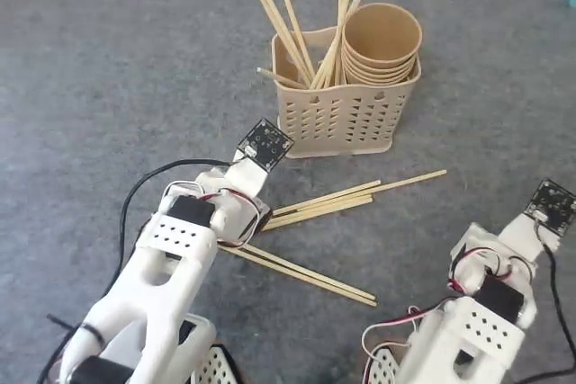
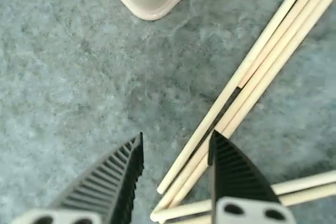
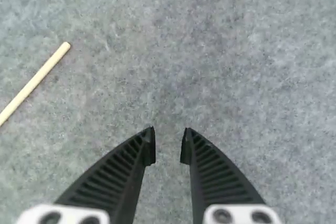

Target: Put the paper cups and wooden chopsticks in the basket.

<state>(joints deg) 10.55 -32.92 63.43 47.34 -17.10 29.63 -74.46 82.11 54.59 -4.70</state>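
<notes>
Grey carpet (image 1: 90, 87) | brown paper cups (image 1: 382, 42) in beige slotted plastic basket (image 1: 346, 123) at 12 o'clock | we judge loose wooden chopsticks (image 1: 333, 200) at its 6 o'clock remain | left gripper (image 2: 176, 137) parted over them | right gripper (image 3: 168, 132) barely parted, empty

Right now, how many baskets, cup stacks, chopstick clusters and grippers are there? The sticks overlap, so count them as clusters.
Basket: 1
Stack of paper cups, in the basket: 1
Chopstick clusters: 3, one standing in the basket, two lying on the table
Grippers: 2, left gripper and right gripper, both open
Total: 7
</notes>
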